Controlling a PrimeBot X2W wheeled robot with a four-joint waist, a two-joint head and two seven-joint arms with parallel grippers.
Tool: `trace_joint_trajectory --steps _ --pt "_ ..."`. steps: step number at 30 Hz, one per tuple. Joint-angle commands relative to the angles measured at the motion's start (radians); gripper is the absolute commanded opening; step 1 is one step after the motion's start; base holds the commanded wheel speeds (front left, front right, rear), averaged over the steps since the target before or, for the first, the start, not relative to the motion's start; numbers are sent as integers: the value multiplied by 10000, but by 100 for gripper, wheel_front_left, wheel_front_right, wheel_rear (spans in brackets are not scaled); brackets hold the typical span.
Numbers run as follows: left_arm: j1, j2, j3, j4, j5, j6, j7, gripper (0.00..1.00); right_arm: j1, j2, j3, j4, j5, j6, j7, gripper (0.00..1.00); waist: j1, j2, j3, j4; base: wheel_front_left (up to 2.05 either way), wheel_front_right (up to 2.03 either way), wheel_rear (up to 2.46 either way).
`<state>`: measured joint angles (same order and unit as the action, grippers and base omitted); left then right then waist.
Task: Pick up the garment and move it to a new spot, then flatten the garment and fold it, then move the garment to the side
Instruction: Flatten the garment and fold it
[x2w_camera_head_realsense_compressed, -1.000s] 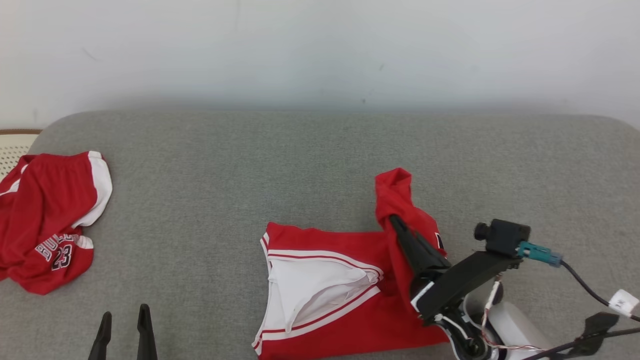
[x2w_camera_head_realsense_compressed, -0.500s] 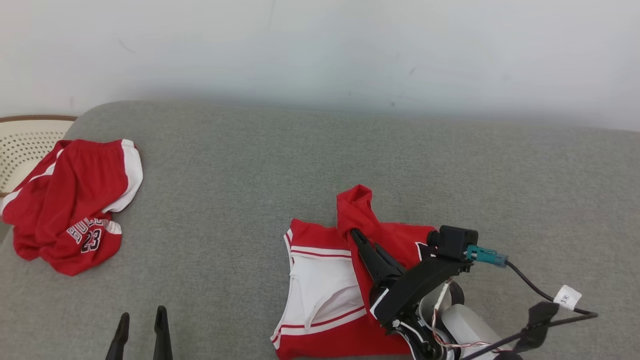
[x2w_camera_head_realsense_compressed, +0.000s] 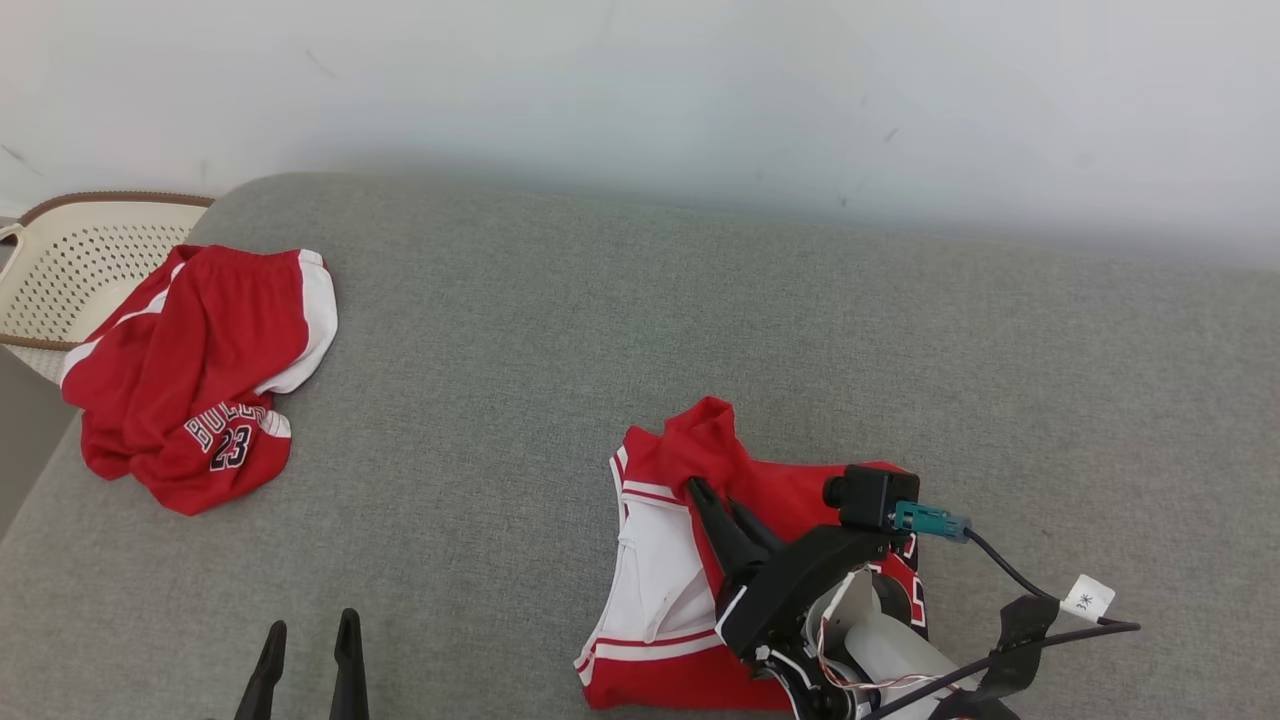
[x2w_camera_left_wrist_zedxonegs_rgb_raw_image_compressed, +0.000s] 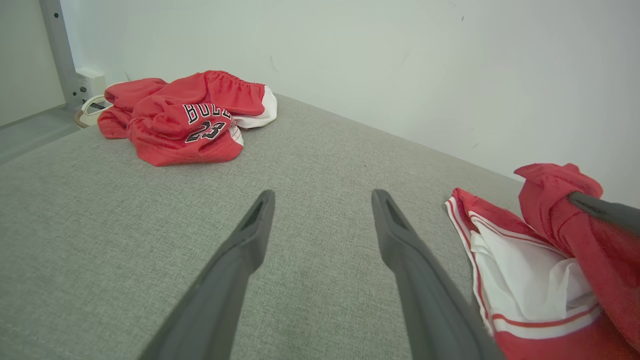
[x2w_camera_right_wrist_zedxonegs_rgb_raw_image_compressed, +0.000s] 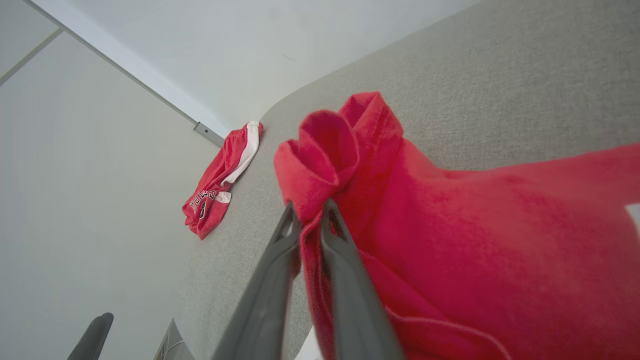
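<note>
Garment (x2w_camera_head_realsense_compressed: 655, 570) lies on pad (x2w_camera_head_realsense_compressed: 560, 300) at 5 o'clock, R gripper (x2w_camera_head_realsense_compressed: 712, 492) at its top fold. 2nd garment (x2w_camera_head_realsense_compressed: 210, 370) at 9 o'clock by pad edge, basket (x2w_camera_head_realsense_compressed: 70, 250) just behind. L gripper (x2w_camera_head_realsense_compressed: 312, 625) at 7.

- 2 red garments: the red-and-white garment (x2w_camera_head_realsense_compressed: 655, 560) at the lower centre of the head view, and the crumpled garment (x2w_camera_head_realsense_compressed: 200, 380) printed "23" at middle left.
- 2 grippers: the left gripper (x2w_camera_head_realsense_compressed: 311, 622) at bottom left and the right gripper (x2w_camera_head_realsense_compressed: 712, 493) at lower centre, with 2 dark fingers each, 4 in all.
- 1 grey cushion (x2w_camera_head_realsense_compressed: 600, 330).
- 1 perforated cream basket (x2w_camera_head_realsense_compressed: 70, 260) at the upper left edge.
- 1 black camera (x2w_camera_head_realsense_compressed: 868, 497) with 1 teal plug (x2w_camera_head_realsense_compressed: 925, 520), lower right.
- 1 white tag (x2w_camera_head_realsense_compressed: 1087, 597) on 1 black cable (x2w_camera_head_realsense_compressed: 1010, 575).
</note>
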<state>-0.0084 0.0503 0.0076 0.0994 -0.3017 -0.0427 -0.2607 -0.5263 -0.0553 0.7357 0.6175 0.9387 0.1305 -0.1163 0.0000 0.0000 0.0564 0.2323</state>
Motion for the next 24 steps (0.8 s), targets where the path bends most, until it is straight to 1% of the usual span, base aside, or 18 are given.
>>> trace_joint_trajectory --steps 1,2,8,10,17,20,24 --pt "-82 4 36 54 -9 -22 -39 100 -148 39 122 106 139 5 -111 81 0 0 14 10 0 0 0" --pt "-81 4 64 63 -9 -28 -39 100 -189 45 195 171 209 5 -181 100 0 0 15 1 0 0 0" --pt "-7 4 210 82 -18 -29 -39 100 -360 48 490 11 500 5 -561 100 0 0 -15 -134 0 0 0" --pt "9 4 252 86 -21 -47 -39 100 -393 -80 566 -207 596 5 -736 100 0 0 -26 -198 0 0 0" --pt "126 4 414 51 -17 -55 -39 100 -335 -959 398 -1180 545 5 -1233 100 0 0 -133 -418 0 0 0" --pt "196 4 509 8 -4 -58 -39 100 -162 -1436 87 -1414 303 5 -1365 100 0 0 -181 -495 0 0 0" --pt "275 4 619 -68 19 -38 -39 100 144 -1900 -481 -1618 -170 5 -1467 100 0 0 -221 -576 0 0 0"
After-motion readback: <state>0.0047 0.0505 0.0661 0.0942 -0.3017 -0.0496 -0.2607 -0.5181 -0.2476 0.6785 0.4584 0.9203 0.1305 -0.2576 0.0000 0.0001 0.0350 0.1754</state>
